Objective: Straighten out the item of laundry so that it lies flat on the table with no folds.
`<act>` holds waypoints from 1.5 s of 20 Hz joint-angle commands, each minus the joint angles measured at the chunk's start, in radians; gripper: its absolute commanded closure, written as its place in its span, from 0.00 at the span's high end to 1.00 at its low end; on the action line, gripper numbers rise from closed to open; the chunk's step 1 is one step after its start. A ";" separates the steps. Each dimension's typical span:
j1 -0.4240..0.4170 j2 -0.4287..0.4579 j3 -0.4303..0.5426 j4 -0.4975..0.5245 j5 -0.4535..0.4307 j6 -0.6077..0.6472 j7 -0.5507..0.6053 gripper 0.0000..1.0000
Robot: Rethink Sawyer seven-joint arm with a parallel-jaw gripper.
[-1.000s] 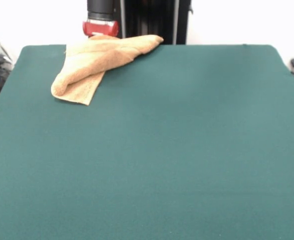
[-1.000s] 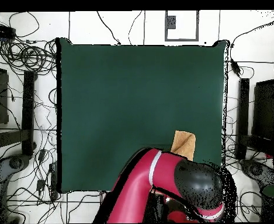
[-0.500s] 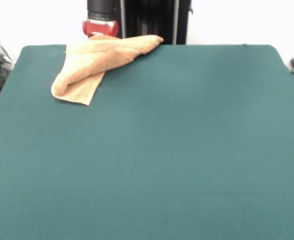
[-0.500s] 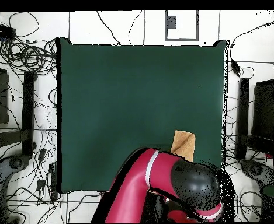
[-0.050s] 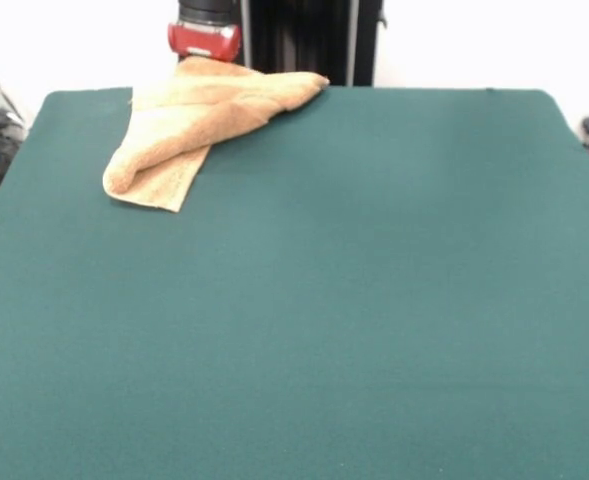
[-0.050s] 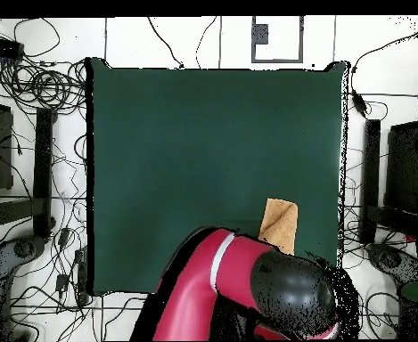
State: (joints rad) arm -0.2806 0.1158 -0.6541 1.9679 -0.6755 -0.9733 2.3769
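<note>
Towel point(image 5: 189, 125) bunched, folded over itself at bench point(image 5: 354, 300) far edge, right under arm point(image 6: 221, 294). Jaws hidden, can't tell state tbh. Best bet: pinch top corner, drag toward bench middle, lay flat.

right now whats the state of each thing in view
small orange-tan terry towel: folded over on itself, bunched, lying at the table's edge nearest the robot, not flat
large dark green felt-covered table: bare apart from the towel in one corner area
red and black arm: over the table edge beside the towel, covering part of it in the overhead view
claw: hidden, cannot tell
</note>
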 commanded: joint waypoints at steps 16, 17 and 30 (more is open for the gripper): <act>-0.046 -0.034 0.253 -0.011 -0.048 -0.160 0.004 1.00; -0.047 -0.018 0.260 -0.028 -0.026 -0.185 -0.014 1.00; -0.076 0.064 0.284 -0.062 0.016 -0.275 -0.045 1.00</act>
State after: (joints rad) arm -0.3764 0.0780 -0.6176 2.0012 -0.7393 -1.0673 2.3769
